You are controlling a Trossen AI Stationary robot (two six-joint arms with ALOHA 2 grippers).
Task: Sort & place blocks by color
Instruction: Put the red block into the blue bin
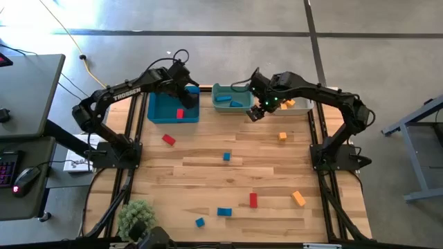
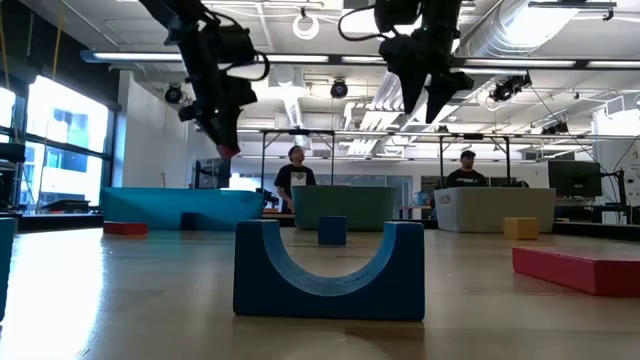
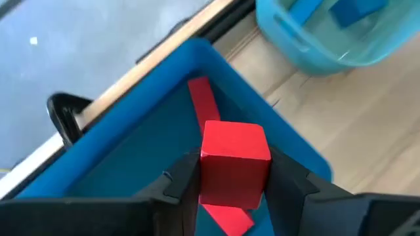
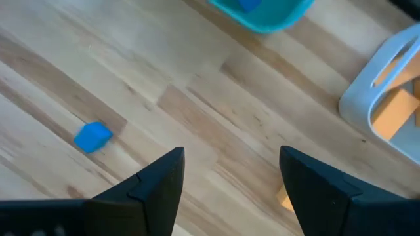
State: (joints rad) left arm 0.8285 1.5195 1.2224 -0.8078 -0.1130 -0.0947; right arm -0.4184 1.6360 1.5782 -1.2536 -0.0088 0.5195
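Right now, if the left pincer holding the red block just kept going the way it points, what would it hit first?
Probably the long red block lying inside the blue bin. The left pincer points down into that bin with its red cube, though how far below is unclear.

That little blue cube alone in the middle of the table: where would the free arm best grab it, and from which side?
Probably straight down from above. The blue cube sits flat on the table with bare wood all round, so the right gripper, jaws open and empty, could close on two opposite upright faces. Its sides look in line with the planks, so the wrist may need turning to match.
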